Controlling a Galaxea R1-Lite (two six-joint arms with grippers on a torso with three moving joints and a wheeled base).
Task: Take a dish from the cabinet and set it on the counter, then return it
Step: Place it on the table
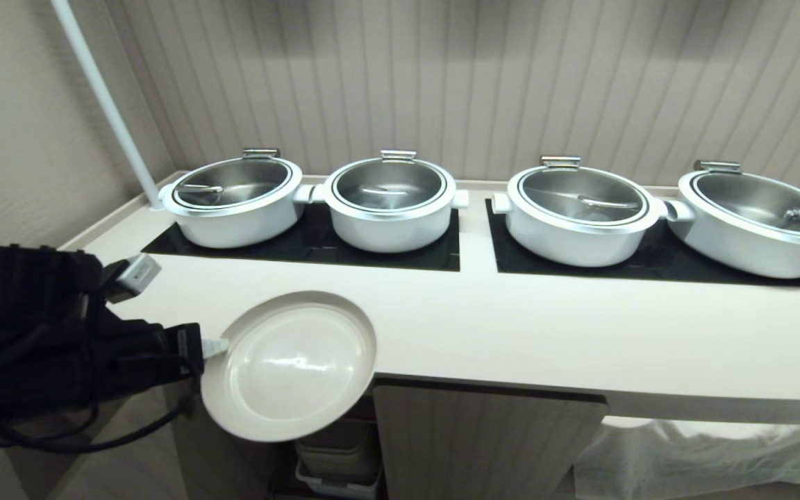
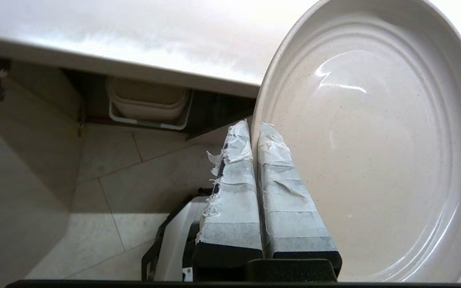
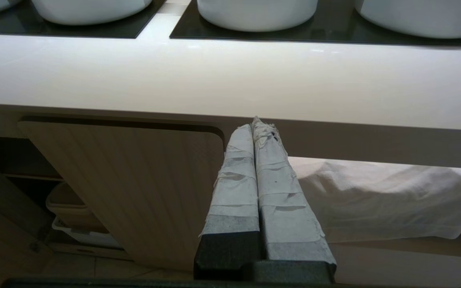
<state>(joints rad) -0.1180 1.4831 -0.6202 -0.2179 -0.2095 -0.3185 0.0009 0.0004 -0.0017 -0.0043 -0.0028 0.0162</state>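
Observation:
The dish [image 1: 289, 366], a plain cream plate with a raised rim, hangs tilted in the air, partly over the front edge of the counter [image 1: 511, 326] near its left end. My left gripper [image 1: 214, 346] is shut on the dish's left rim, one taped finger inside the rim and one outside, as the left wrist view shows [image 2: 254, 130] against the dish [image 2: 374, 140]. The cabinet [image 1: 483, 444] below shows a closed fluted door, with an open bay to its left. My right gripper [image 3: 256, 125] is shut and empty, low in front of the cabinet door [image 3: 134, 192].
Several white pots with steel lids, such as one pot [image 1: 237, 201], stand on black panels [image 1: 386, 250] at the back of the counter. Stacked bins [image 1: 341, 458] sit in the open bay. A white cloth [image 1: 705, 451] hangs under the counter at right. A white pole [image 1: 105, 104] rises at left.

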